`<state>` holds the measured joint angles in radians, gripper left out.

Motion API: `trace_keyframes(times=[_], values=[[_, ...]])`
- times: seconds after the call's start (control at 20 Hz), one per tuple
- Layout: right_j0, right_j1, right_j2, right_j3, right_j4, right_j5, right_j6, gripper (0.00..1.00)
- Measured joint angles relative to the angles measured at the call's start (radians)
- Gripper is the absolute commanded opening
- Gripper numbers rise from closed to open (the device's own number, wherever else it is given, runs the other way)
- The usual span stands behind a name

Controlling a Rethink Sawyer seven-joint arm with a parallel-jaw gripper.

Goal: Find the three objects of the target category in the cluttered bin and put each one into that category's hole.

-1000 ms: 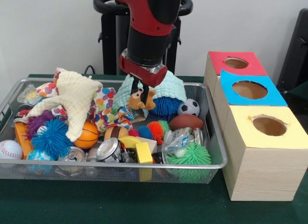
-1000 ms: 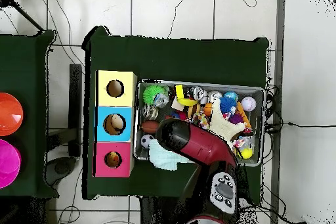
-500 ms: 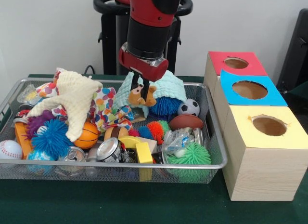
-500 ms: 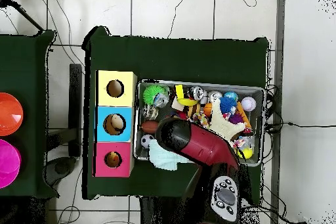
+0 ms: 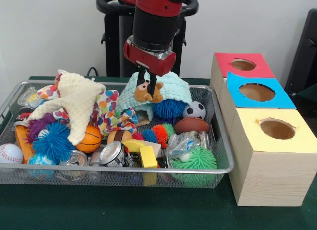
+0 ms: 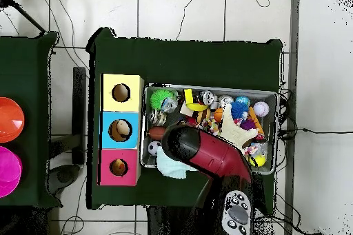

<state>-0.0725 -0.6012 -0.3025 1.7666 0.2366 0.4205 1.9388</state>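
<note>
My gripper [image 5: 146,80] hangs over the back middle of the wire bin [image 5: 148,169], shut on a small brown and orange plush animal [image 5: 148,93]. The plush dangles clear of the clutter, just in front of a mint knitted cloth [image 5: 176,88]. Three boxes with round holes stand right of the bin: red [image 5: 242,65], blue [image 5: 256,92] and yellow [image 5: 277,129]. In the overhead view the red arm [image 6: 200,153] covers the gripper and the plush. There the yellow box [image 6: 121,93], blue box [image 6: 121,130] and red box [image 6: 119,167] line the bin's left side.
The bin holds a cream knitted star [image 5: 79,99], a blue spiky ball [image 5: 171,109], a soccer ball [image 5: 194,110], a brown football [image 5: 191,124], a green spiky ball [image 5: 198,159], a basketball [image 5: 90,137], a baseball [image 5: 10,153] and cans [image 5: 113,153].
The gripper has risen straight up with the plush animal, lifting it off the clutter by the mint cloth. Nothing else in the bin has moved.
</note>
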Motion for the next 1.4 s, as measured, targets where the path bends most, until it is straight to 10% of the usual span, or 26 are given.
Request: trace_keyframes(times=[1.4], values=[[0.135,-0.049,-0.058,0.006,0.040,0.102,0.033,0.00]])
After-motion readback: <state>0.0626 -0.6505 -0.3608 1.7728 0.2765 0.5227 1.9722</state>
